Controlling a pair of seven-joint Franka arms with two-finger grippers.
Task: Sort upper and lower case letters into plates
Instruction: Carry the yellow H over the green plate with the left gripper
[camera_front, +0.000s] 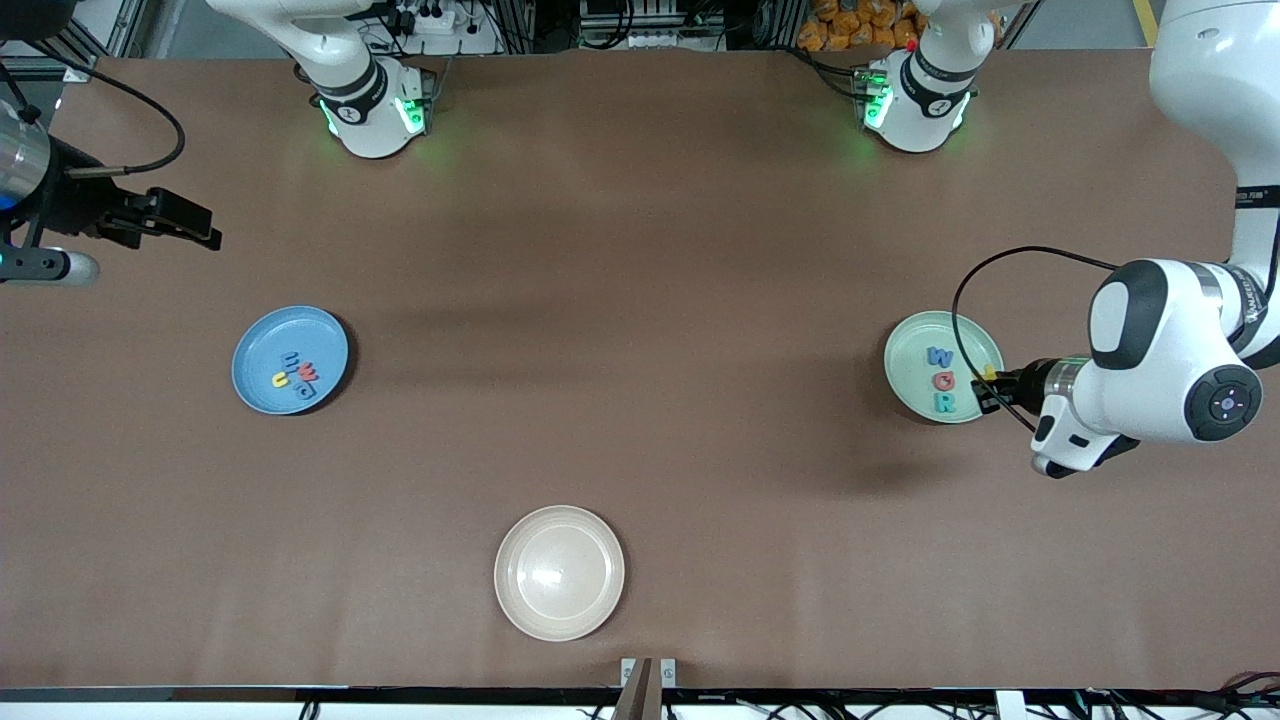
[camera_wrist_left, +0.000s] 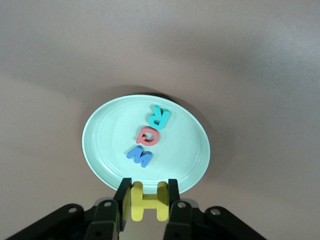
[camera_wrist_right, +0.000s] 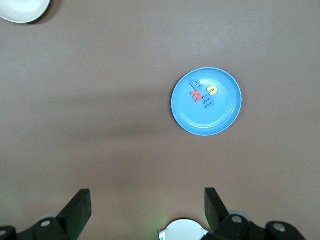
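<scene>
While the left hand (camera_wrist_left: 147, 200) hangs over the mint green plate's (camera_wrist_left: 105, 145) rim, clenched on a yellow H (camera_wrist_left: 148, 201), the right hand (camera_wrist_right: 147, 207) waits spread wide above the bench (camera_front: 640, 300).

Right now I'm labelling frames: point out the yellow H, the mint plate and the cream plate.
yellow H (camera_wrist_left: 148, 201), left wrist view, on its crossbar.
mint plate (camera_wrist_left: 110, 135), left wrist view, on bare plate floor beside the letters.
cream plate (camera_front: 559, 574), front view, on its bare centre.

Bare table (camera_front: 640, 300) lies open between blue plate (camera_front: 290, 360) and green plate (camera_front: 943, 366).
</scene>
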